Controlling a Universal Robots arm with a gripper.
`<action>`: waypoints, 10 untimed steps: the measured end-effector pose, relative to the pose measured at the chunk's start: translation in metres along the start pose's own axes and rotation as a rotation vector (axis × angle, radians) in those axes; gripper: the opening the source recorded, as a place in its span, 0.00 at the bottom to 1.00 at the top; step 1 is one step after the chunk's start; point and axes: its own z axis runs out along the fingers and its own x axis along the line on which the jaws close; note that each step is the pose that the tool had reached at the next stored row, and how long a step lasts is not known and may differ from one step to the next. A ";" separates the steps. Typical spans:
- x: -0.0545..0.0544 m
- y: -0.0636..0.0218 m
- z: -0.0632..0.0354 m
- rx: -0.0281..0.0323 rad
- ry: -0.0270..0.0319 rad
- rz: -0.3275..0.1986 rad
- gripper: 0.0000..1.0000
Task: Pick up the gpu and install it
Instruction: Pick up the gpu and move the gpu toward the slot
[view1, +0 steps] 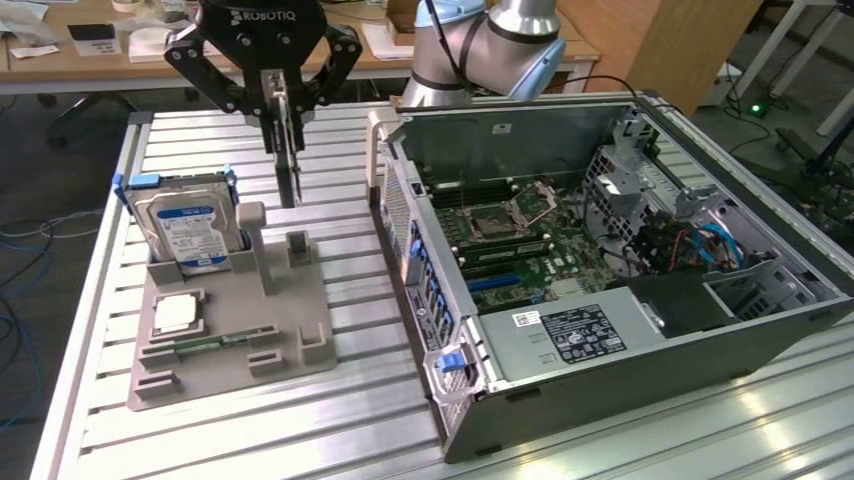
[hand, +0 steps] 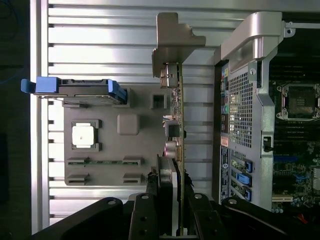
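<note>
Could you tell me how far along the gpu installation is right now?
Pickup looks done: the gripper is shut on the gpu, held edge-on above the grey holder. Left: it is not yet in the open computer case.

The gpu (view1: 288, 170) hangs upright, pinched edge-on in the gripper (view1: 280, 108). It's a thin dark card with a metal bracket at one end. It's lifted clear above the grey tray (view1: 227, 340), near the open case (view1: 400, 200).
</note>
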 end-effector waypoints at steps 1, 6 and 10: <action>0.000 0.0000 0.0000 0.0000 0.0000 0.000 0.28; 0.000 0.0010 -0.0012 0.0265 -0.0002 -0.001 0.28; 0.000 0.0014 -0.0072 0.0265 -0.0002 0.000 0.28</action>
